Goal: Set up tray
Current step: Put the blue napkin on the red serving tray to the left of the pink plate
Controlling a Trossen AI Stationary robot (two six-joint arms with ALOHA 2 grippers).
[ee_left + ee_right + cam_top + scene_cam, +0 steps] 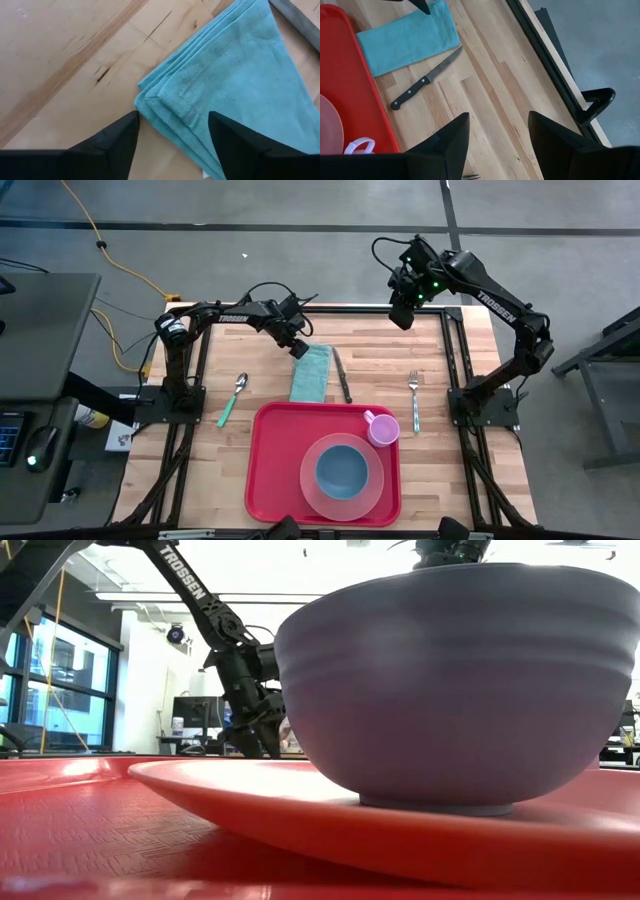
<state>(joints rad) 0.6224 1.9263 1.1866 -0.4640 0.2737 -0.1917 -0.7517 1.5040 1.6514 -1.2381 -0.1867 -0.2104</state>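
Tray (pixel 275 470): red, lies at near edge of desk (pixel 470 360), well apart from both sets of fingers. Carries pink plate (pixel 312 485), blue bowl (pixel 341 470) on plate, pink cup (pixel 382 428) at tray's far right corner.
Left gripper (pixel 300 348): low over far corner of teal cloth (pixel 312 372). Fingers apart, straddling the folded corner (pixel 150 97), nothing clamped yet.
Right gripper (pixel 402 315): raised over far right of desk, waiting. Fingers apart, empty.
Cloth: folded, several layers stacked at the corner, flat on desk just beyond tray's far rim.
Knife (pixel 342 375): just beside cloth, on side away from left fingers; blade shows at edge of left wrist view (pixel 300 15).
Spoon (pixel 232 398): left of tray, apart from cloth. Fork (pixel 414 400): right of tray.
Step in hand (judged): pick cloth by corner, for placing on tray.
How to do well: go down till tips meet wood, close on all layers at once, else only top fold lifts and cloth opens. Lift straight up before moving.
Edges/room: bare wood on fingers' outer side, free for approach. Knife side tight, so avoid dragging cloth that way. Tray's left part bare, gives open landing room; raised rim must be cleared w/ hanging cloth.
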